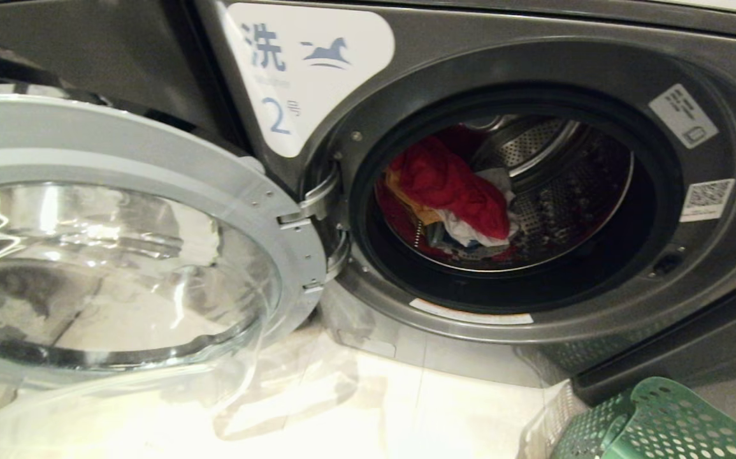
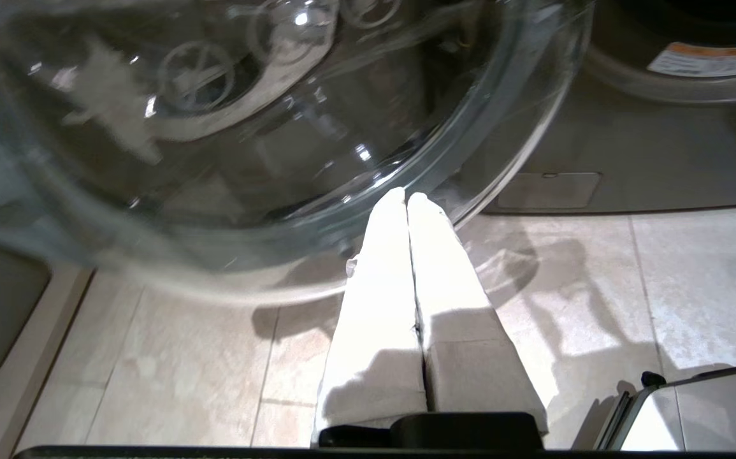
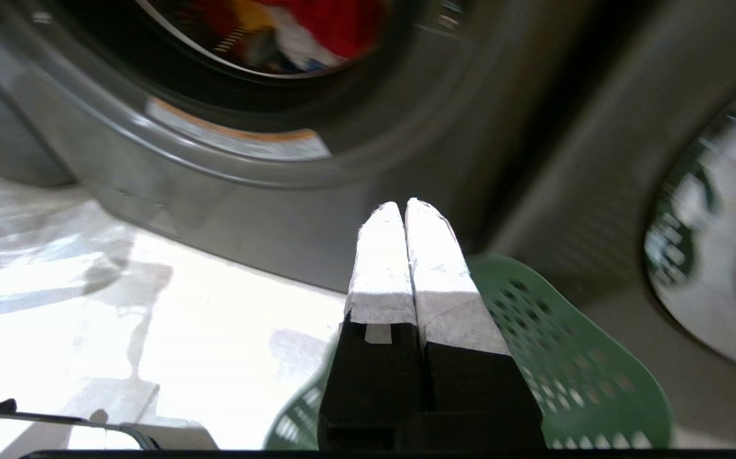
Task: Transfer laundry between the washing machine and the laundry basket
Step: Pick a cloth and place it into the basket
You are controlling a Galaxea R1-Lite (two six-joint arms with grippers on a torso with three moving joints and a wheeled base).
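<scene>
The washing machine [image 1: 597,51] labelled 2 fills the head view, its drum mouth uncovered. Its glass door [image 1: 106,255] hangs swung wide to the left. Inside the drum lies the laundry [image 1: 454,191]: a red garment on top, orange-yellow and white cloth under it; the laundry [image 3: 317,29] also shows in the right wrist view. The green laundry basket [image 1: 654,421] stands on the floor at the lower right. My right gripper [image 3: 404,205] is shut and empty, low over the laundry basket [image 3: 565,363] rim. My left gripper [image 2: 406,195] is shut and empty, just under the glass door [image 2: 266,127].
Pale floor tiles [image 1: 368,408] lie in front of the washer. The open door overhangs the floor on the left. A second chrome-rimmed washer door [image 3: 718,255] stands to the right of the basket. A dark kick panel [image 2: 629,166] runs under the drum.
</scene>
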